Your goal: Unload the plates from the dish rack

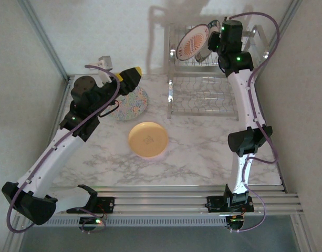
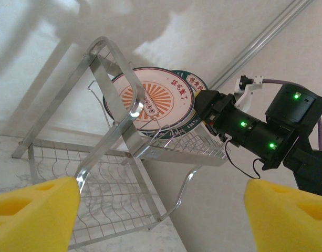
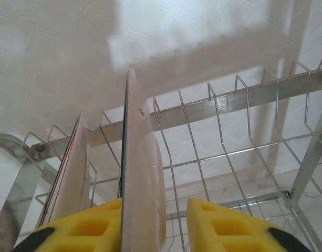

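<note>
Two plates already lie flat on the table [image 1: 203,157]: a speckled plate [image 1: 133,103] near the left edge and a yellow plate [image 1: 148,139] towards the middle. From above, the dish rack [image 1: 203,97] stands at the far right corner. The sunburst plate [image 1: 193,43] is upright on its top shelf, with a green-rimmed plate [image 1: 212,27] just behind it. The right gripper [image 1: 215,42] is at the right rim of that pair. The left gripper [image 1: 133,74] hovers beside the speckled plate, well apart from the rack.

The left wrist camera shows its own yellow pads [image 2: 37,205] spread wide with nothing between them. It looks up at the two racked plates, with the right gripper at their right edge.

The right wrist camera gives the detail that matters. The green-rimmed plate [image 3: 135,173] stands on edge between the fingers. The left pad [image 3: 82,228] appears to sit against it, while a slit of daylight separates it from the right pad [image 3: 224,220], so the jaws are not yet clamped. The sunburst plate [image 3: 71,173] leans in the next slot, just beside.

The step in hand looks like securing this rim. Done well, the pinch would finish squarely and deep enough past the lip. The lift would then go straight up along the wire slot, so the plate neither twists nor drags its neighbour.
</note>
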`<state>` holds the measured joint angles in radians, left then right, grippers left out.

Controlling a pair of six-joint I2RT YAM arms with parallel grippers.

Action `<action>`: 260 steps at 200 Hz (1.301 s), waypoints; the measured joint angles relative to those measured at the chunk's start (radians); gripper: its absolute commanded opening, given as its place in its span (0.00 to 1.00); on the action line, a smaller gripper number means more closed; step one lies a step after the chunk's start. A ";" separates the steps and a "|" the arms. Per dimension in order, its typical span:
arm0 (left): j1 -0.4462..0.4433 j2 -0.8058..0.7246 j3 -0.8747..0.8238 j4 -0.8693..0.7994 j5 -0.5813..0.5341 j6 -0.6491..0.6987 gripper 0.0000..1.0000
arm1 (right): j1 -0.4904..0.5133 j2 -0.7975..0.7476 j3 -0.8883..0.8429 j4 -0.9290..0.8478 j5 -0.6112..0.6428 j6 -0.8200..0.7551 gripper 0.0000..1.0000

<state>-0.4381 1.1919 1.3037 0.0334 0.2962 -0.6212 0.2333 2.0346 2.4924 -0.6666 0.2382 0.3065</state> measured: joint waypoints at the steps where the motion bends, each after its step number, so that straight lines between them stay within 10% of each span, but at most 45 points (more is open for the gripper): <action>1: 0.000 0.000 0.000 0.000 0.000 0.000 0.81 | 0.000 0.001 0.001 0.000 0.000 -0.002 0.21; 67: 0.000 0.000 0.000 0.000 0.000 0.000 0.81 | 0.008 0.008 0.031 -0.015 0.056 -0.026 0.00; 260: -0.012 -0.001 0.000 0.032 0.019 -0.030 0.81 | 0.143 0.003 0.088 0.043 0.428 -0.340 0.00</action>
<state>-0.4503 1.1908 1.3037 0.0658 0.3153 -0.6510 0.3759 2.0380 2.5801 -0.6239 0.6666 -0.0330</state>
